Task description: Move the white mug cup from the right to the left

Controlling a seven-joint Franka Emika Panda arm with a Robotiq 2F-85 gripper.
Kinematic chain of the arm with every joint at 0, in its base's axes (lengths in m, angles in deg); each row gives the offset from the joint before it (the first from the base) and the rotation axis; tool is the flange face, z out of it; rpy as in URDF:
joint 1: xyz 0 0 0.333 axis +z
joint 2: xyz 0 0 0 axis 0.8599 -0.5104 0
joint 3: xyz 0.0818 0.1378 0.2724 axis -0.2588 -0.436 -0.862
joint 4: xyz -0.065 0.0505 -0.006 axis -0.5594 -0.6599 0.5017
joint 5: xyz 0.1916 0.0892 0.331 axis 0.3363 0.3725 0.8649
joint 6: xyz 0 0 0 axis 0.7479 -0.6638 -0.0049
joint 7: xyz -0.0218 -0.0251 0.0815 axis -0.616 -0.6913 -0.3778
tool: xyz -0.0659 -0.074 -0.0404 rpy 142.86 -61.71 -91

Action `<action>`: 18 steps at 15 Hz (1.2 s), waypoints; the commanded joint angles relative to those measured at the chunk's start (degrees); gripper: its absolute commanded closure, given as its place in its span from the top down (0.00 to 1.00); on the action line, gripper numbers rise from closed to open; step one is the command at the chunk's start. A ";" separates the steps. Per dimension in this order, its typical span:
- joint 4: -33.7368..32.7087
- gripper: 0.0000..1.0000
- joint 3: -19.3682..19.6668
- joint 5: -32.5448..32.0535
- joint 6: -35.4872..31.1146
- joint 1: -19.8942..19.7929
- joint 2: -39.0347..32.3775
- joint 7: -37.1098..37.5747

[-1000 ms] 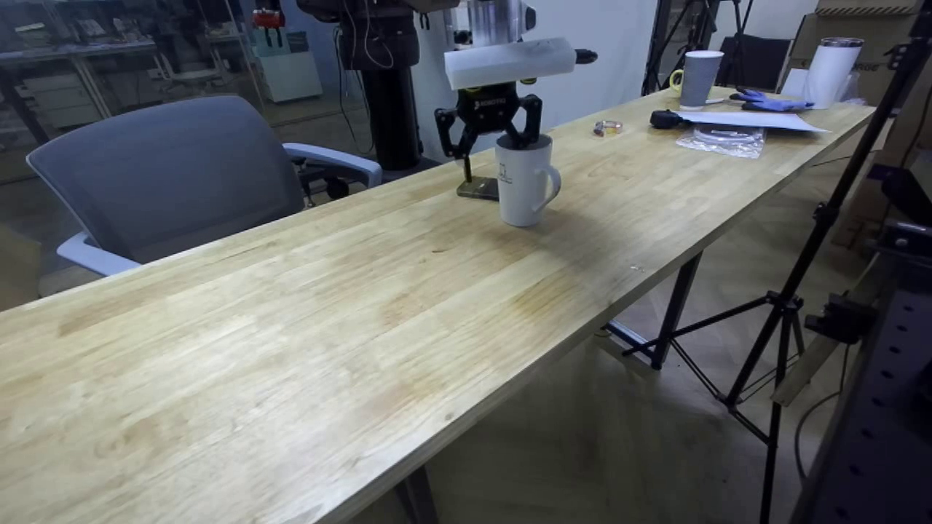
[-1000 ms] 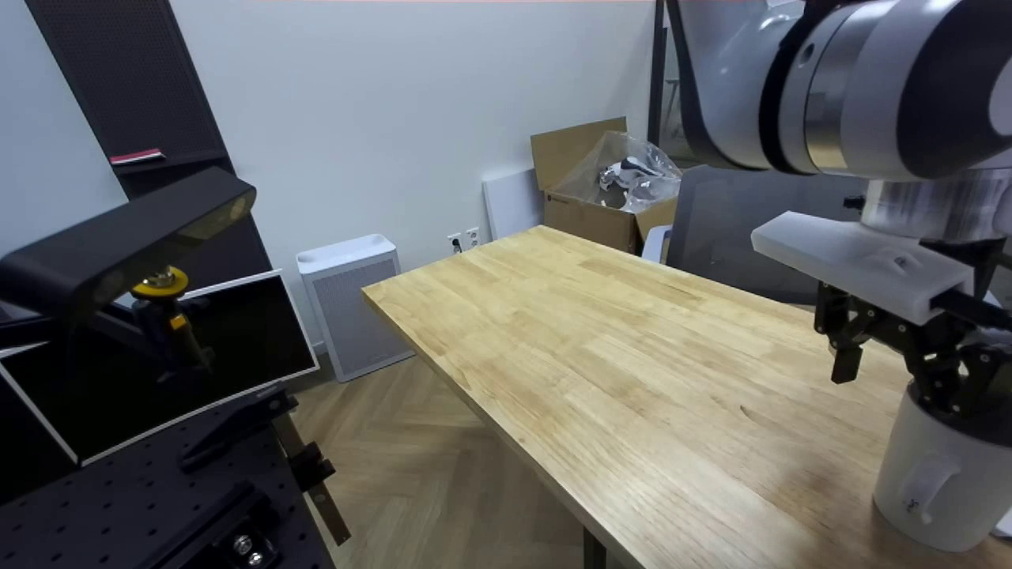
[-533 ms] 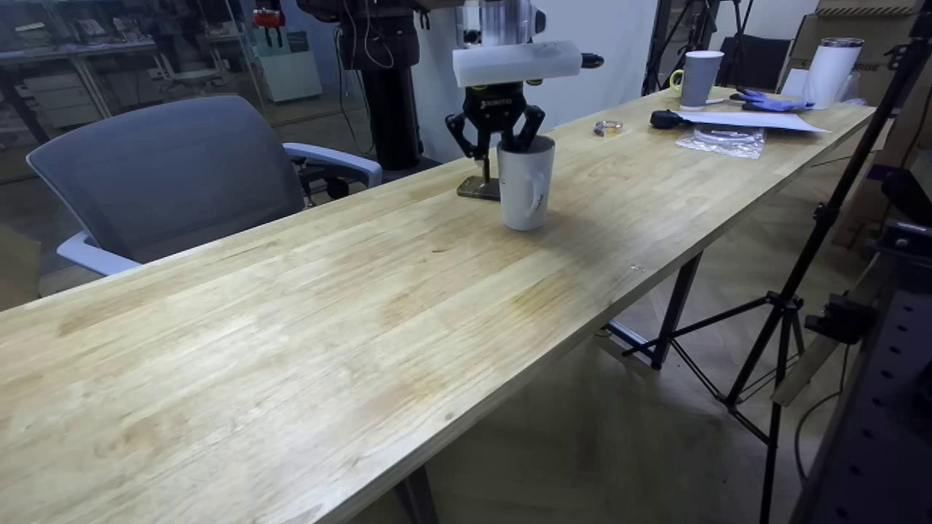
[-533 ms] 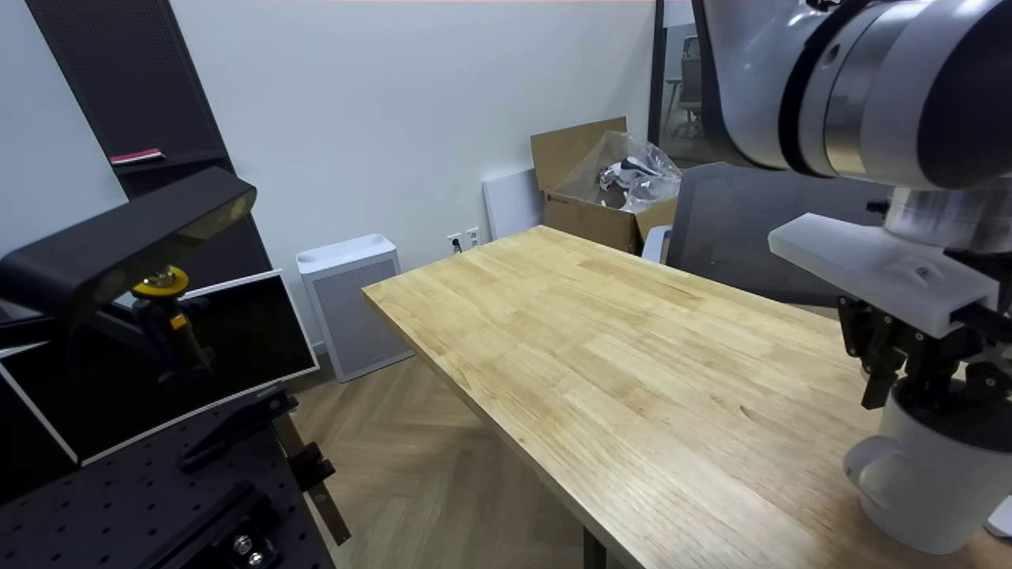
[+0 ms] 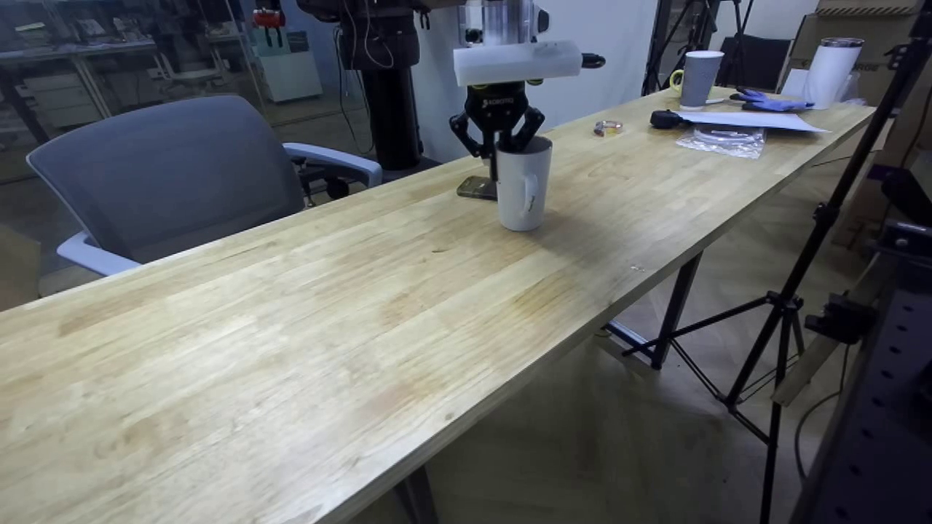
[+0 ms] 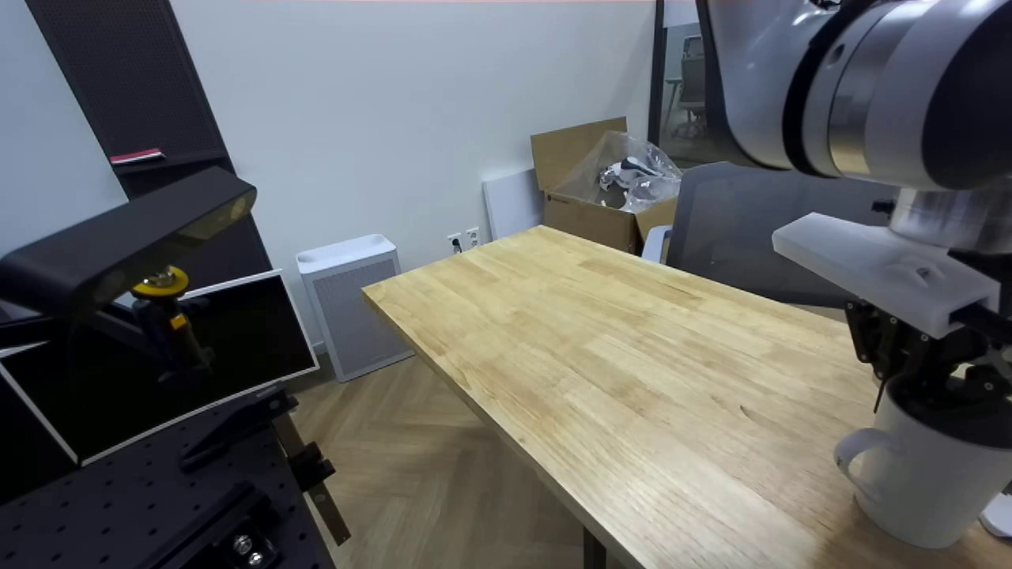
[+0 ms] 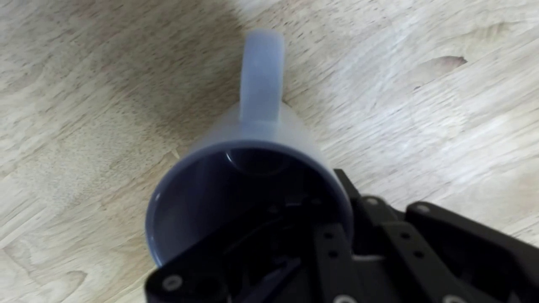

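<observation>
The wood-plank tabletop (image 5: 291, 349) runs long through both exterior views. Over it the Robotiq gripper (image 5: 502, 153) points down, its fingers pinching one side wall of the tall white coffee mug (image 5: 512, 193): in the wrist view one lies inside the dark interior, the other outside. The mug looks upright, near a flat, dark phone-like slab (image 5: 476, 188); whether its base touches the wood or is barely lifted, I cannot tell. The hold is off-centre, so the weight may swing; a firm squeeze, a short straight lift and slow, level travel to the left should suit it. The handle (image 7: 262, 75), about a quarter turn round from the pinch, needs room on the way. At the end, seat the base flat, then part the fingers and rise vertically so the inner one misses the rim (image 7: 252, 144).
</observation>
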 commanded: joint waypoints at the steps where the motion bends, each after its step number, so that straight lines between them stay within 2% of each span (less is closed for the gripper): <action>1: -2.37 0.02 1.00 0.28 2.34 -0.24 1.48 0.90; 7: -4.51 0.02 1.72 0.39 2.93 -0.41 2.80 1.56; 18: -4.11 0.02 -2.14 0.16 4.97 3.74 4.43 1.19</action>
